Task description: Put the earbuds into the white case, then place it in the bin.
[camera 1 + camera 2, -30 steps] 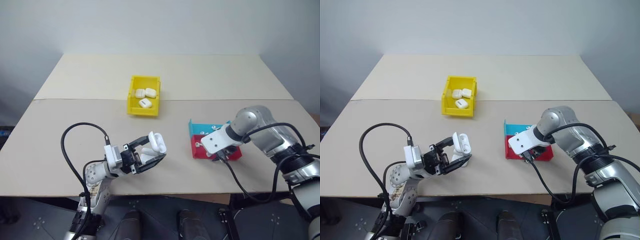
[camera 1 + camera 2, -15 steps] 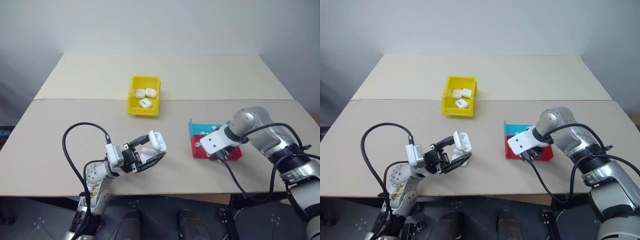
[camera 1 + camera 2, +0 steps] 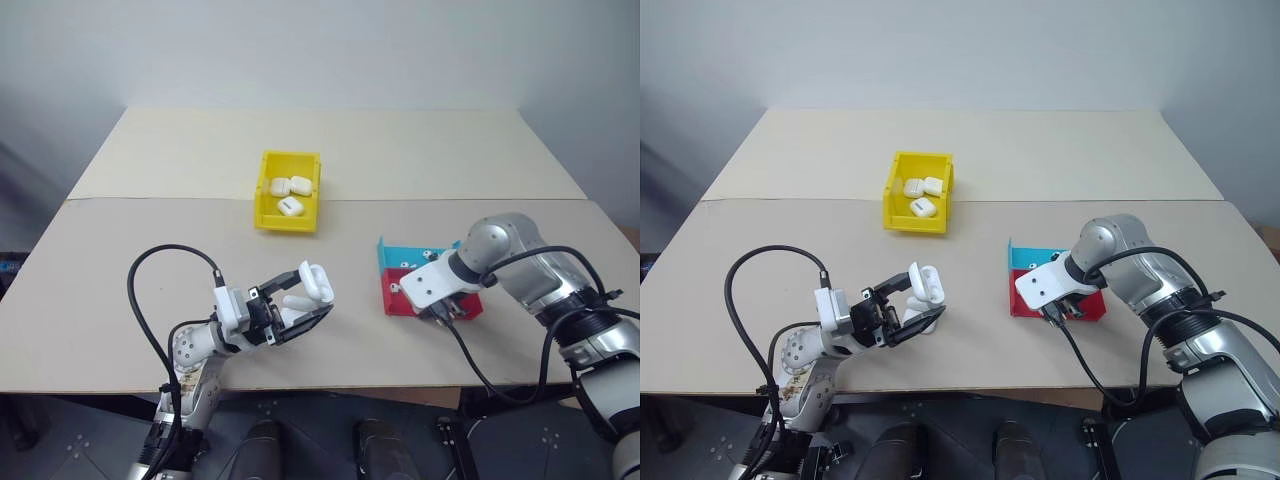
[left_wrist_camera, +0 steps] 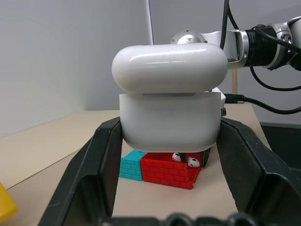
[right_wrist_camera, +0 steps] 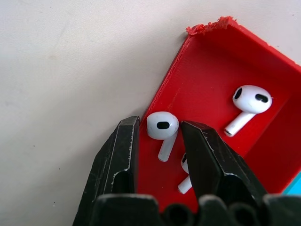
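Observation:
My left gripper (image 3: 303, 300) is shut on the white case (image 4: 169, 117) and holds it upright above the table with its lid flipped open. Over the red tray (image 5: 225, 70), my right gripper (image 5: 160, 123) points down into the tray. Its open fingers closely flank one earbud (image 5: 162, 126), which lies on the tray floor. A second earbud (image 5: 249, 101) lies further in, and a third (image 5: 186, 175) is partly hidden by a finger. The yellow bin (image 3: 287, 222) stands at mid-table, beyond both grippers.
Three white cases (image 3: 290, 190) lie in the yellow bin. A teal tray (image 3: 400, 257) with several small earbuds adjoins the red tray (image 3: 400, 305) on its far side. Black cables hang from both wrists.

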You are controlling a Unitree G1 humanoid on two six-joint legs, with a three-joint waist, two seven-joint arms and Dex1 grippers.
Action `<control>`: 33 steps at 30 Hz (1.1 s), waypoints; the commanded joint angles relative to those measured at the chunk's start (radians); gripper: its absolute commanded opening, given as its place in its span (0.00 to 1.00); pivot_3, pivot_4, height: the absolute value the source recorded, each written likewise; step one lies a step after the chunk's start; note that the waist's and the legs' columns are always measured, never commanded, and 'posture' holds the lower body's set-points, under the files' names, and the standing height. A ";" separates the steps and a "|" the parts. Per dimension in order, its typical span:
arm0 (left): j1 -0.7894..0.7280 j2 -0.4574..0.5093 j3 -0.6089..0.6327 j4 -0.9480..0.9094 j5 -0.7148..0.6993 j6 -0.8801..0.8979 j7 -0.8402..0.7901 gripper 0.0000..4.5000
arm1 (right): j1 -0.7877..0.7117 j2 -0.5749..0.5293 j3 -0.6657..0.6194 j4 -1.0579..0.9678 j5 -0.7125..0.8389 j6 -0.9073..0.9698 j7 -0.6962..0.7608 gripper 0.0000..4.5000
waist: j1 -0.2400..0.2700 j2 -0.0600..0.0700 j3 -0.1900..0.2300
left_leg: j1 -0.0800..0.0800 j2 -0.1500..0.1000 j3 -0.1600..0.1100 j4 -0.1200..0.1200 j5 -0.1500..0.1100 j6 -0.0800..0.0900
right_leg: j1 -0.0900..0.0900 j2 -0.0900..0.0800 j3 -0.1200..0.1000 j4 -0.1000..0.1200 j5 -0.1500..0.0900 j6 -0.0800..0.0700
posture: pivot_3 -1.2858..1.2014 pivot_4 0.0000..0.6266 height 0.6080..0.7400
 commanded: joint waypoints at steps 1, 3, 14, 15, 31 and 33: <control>-0.004 0.002 -0.004 -0.041 0.001 -0.007 0.004 0.61 | -0.009 -0.014 -0.021 -0.033 0.008 -0.011 0.030 0.31 | 0.000 0.000 0.000 | 0.000 0.000 0.000 0.000 0.000 0.000 | 0.000 0.000 0.000 0.000 0.000 0.000 | 0.52 0.24 1.00; -0.006 0.002 -0.004 -0.039 0.002 -0.006 0.005 0.61 | -0.007 -0.016 -0.021 -0.036 0.009 -0.009 0.033 0.19 | 0.000 0.000 0.000 | 0.000 0.000 0.000 0.000 0.000 0.000 | 0.000 0.000 0.000 0.000 0.000 0.000 | 0.52 0.24 1.00; -0.013 0.002 -0.005 -0.028 -0.004 -0.007 -0.007 0.61 | 0.024 -0.047 -0.050 -0.122 0.057 0.056 0.060 0.14 | 0.000 0.000 0.000 | 0.000 0.000 0.000 0.000 0.000 0.000 | 0.000 0.000 0.000 0.000 0.000 0.000 | 0.52 0.24 1.00; -0.014 0.001 -0.005 -0.028 -0.005 -0.008 -0.008 0.61 | 0.027 -0.055 -0.058 -0.140 0.082 0.075 0.065 0.14 | 0.000 0.000 0.000 | 0.000 0.000 0.000 0.000 0.000 0.000 | 0.000 0.000 0.000 0.000 0.000 0.000 | 0.52 0.24 1.00; -0.055 -0.039 -0.017 -0.211 -0.140 0.131 0.047 0.61 | 0.116 -0.043 -0.751 -0.502 0.739 0.777 -0.258 0.14 | 0.003 0.000 0.000 | -0.001 0.000 0.000 0.000 0.000 0.000 | 0.000 0.000 0.000 0.000 0.000 0.000 | 0.52 0.24 1.00; -0.071 -0.036 -0.021 -0.240 -0.155 0.161 0.049 0.61 | 0.124 -0.001 -0.840 -0.553 0.839 0.836 -0.329 0.14 | 0.003 0.000 0.000 | -0.001 0.000 -0.001 0.000 0.000 0.000 | 0.000 0.000 0.000 0.000 0.000 0.000 | 0.52 0.24 1.00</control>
